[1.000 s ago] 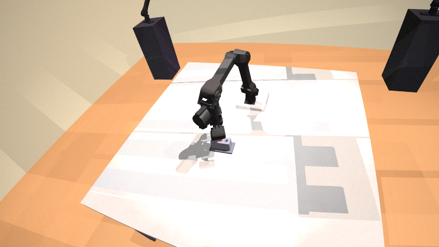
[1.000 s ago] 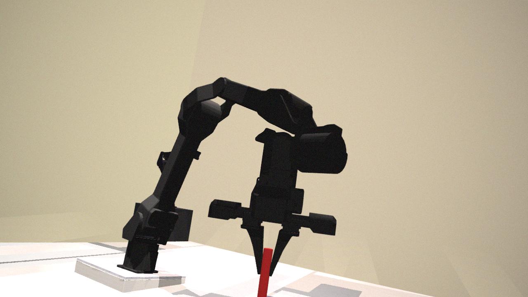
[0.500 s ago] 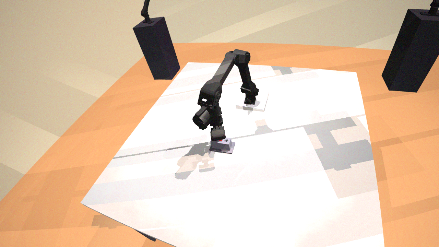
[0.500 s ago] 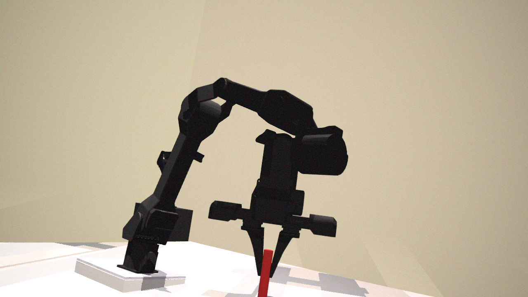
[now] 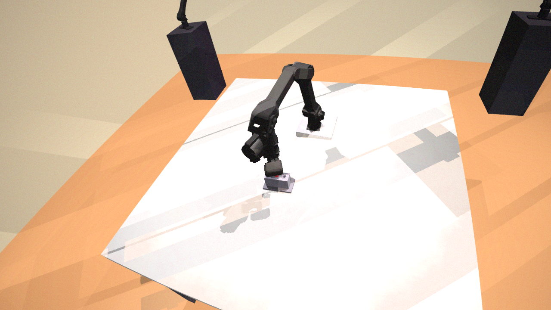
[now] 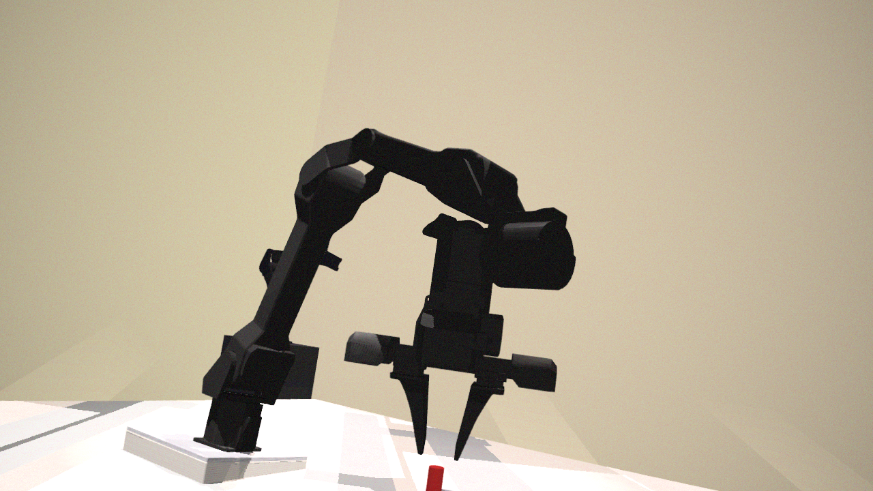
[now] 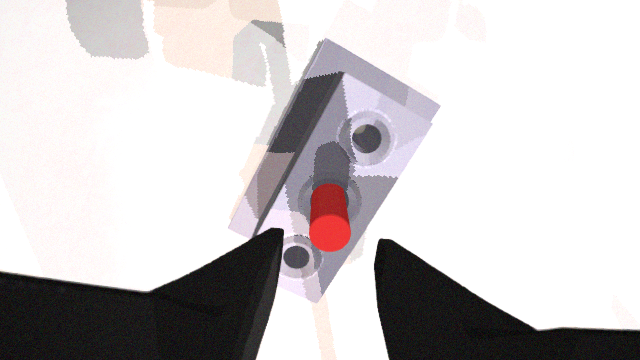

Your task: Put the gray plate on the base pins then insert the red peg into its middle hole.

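Observation:
The gray plate (image 7: 385,165) (image 5: 283,181) lies flat on the base (image 5: 289,188) (image 7: 330,60), with nothing showing in either of its two end holes. The red peg (image 7: 328,216) (image 5: 276,176) (image 6: 434,477) stands upright in the plate's middle hole, only its top part sticking out. My gripper (image 7: 329,247) (image 6: 436,453) hangs just above the peg with its fingers apart, one on each side of the peg's top and clear of it. It is open and holds nothing.
The arm's own white mounting block (image 5: 316,129) (image 6: 183,455) sits behind the base. Two dark tall camera posts (image 5: 196,61) (image 5: 514,65) stand on the orange floor (image 5: 512,173), beyond the white table (image 5: 346,231).

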You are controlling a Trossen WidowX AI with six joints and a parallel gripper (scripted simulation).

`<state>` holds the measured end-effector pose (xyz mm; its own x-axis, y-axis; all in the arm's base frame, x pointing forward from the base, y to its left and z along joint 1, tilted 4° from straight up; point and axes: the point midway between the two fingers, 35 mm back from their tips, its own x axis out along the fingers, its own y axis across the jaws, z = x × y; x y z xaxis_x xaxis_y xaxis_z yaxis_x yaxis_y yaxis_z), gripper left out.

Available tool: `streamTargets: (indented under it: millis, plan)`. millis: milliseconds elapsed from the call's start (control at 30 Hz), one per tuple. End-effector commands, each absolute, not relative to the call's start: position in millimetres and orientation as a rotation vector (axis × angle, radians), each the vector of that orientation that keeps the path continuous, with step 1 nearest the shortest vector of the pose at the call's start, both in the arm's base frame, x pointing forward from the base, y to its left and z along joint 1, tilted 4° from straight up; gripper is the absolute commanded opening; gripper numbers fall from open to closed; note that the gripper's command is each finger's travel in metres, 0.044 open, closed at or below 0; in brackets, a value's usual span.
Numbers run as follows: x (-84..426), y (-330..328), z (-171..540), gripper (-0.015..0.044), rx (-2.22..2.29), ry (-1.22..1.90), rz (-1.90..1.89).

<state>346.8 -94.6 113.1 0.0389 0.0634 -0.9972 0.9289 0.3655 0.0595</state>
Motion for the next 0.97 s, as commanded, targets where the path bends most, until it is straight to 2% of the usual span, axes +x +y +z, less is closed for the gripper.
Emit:
streamTargets:
  millis: [0, 933]
  plan:
    - [347, -95, 113, 0.015, 0.989, 1.367, -0.866]
    - [342, -97, 128, 0.015, 0.991, 1.366, -0.863]
